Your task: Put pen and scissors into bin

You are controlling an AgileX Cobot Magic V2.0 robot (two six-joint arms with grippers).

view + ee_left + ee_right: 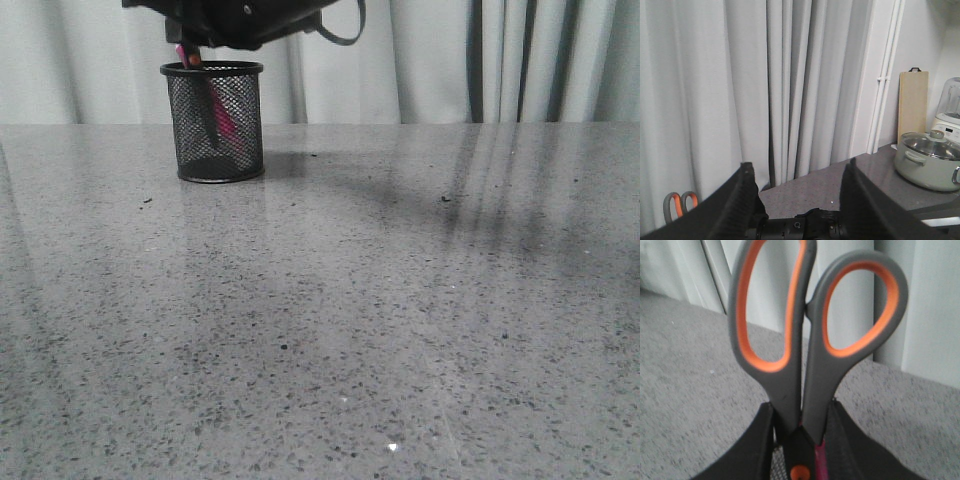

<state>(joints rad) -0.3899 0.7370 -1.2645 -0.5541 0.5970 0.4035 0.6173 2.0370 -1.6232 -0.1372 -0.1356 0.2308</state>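
Observation:
The bin (213,160), a black mesh cup, stands at the far left of the table. The pink pen (229,126) leans inside it. The scissors' dark blades (211,112) point down into the cup beside the pen. My right gripper (205,35) hangs just above the rim. In the right wrist view it (801,412) is shut on the scissors (815,365) just below the grey, orange-lined loops, with the pen (821,461) and the bin's mesh (780,463) underneath. My left gripper (797,167) is open and empty, facing the curtain; the scissors' loops (680,204) show to its side.
A grey speckled table (380,300) runs back to a pale curtain (450,60). The left wrist view shows a green pot with a glass lid (927,160), a wooden board (913,107) and a white appliance (950,115) on a far counter.

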